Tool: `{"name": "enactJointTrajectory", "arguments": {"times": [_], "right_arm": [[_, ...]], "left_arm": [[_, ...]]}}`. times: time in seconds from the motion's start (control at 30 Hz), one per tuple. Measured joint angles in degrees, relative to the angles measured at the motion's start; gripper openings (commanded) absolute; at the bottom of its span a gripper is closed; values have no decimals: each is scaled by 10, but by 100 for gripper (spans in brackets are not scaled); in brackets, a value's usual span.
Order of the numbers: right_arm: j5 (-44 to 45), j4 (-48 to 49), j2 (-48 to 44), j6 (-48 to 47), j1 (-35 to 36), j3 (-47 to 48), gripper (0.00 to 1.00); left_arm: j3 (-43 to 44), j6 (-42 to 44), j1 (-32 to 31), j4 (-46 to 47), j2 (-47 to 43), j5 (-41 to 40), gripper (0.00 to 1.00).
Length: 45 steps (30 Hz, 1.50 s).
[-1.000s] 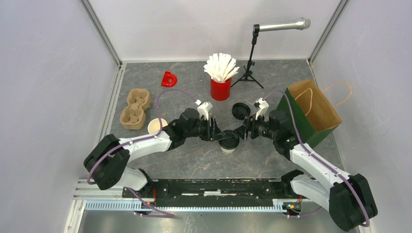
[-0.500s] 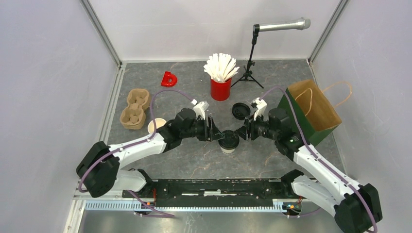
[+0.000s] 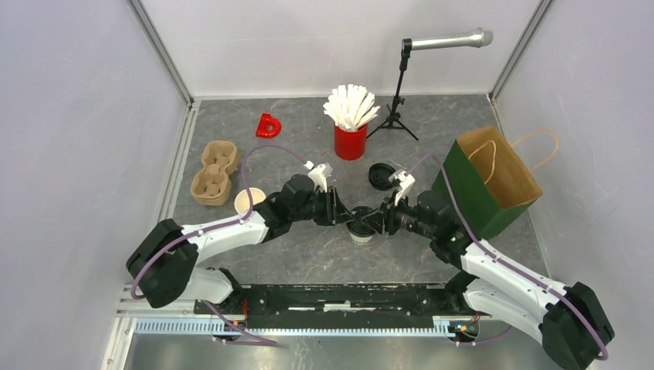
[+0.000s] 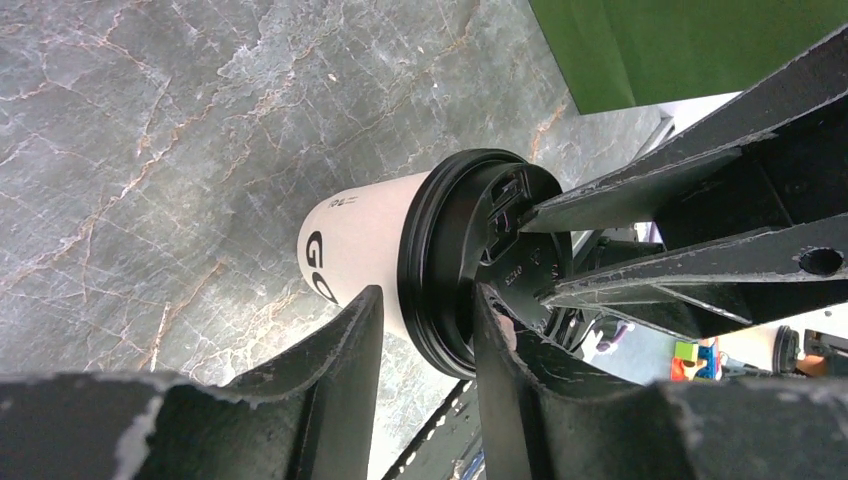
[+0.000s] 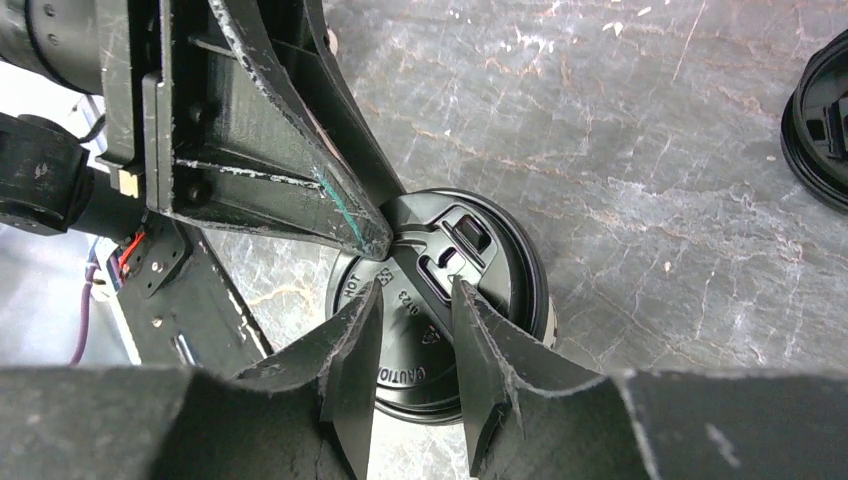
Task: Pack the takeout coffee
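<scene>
Around the lidded cup (image 3: 361, 233), which stood at mid-table between your two arms, you had the second cup (image 3: 248, 200), open and lidless, off to its left. A loose black lid (image 3: 381, 175) lay just behind the lidded cup, to the right. Further left sat the pulp carrier (image 3: 215, 173). Behind stood the red cup of sticks (image 3: 350, 141), a red D-shaped piece (image 3: 268, 126) and a microphone stand (image 3: 399, 92). To the right was the paper bag (image 3: 487, 181), mouth open.

Your right gripper (image 5: 415, 310) had its jaws apart, both tips resting on the lid's top. Your left gripper (image 4: 425, 318) straddled the lid's rim; whether it pinched, I could not tell.

From above, the two grippers hid only part of the lidded cup.

The table (image 3: 308, 250) was grey and marbled, closed in by pale walls (image 3: 77, 154).
</scene>
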Motion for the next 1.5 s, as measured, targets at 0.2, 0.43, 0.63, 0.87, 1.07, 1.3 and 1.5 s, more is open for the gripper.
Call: {"name": "enactJointTrajectory", "arguments": {"times": [0.2,0.43,0.63,0.87,1.07,1.3,1.5], "right_arm": [[12,103,-16,12,4,-61,42],[9,-15,14,-13,4,37,65],[14,-126,26,-71,6,184,96],[87,-225,64,-136,62,240,98],[169,-294,129,-169,123,253,98],[225,-305,162,-186,148,266,98],[245,-308,170,-189,148,271,98]], "left_arm": [[-39,-28,-2,60,-11,-10,43],[24,-2,6,-83,-53,-29,66],[261,75,23,-268,-90,-86,100],[288,127,23,-341,-245,-136,100],[180,152,23,-414,-359,-186,100],[114,170,23,-464,-432,-235,100],[89,181,23,-466,-454,-260,100]]}}
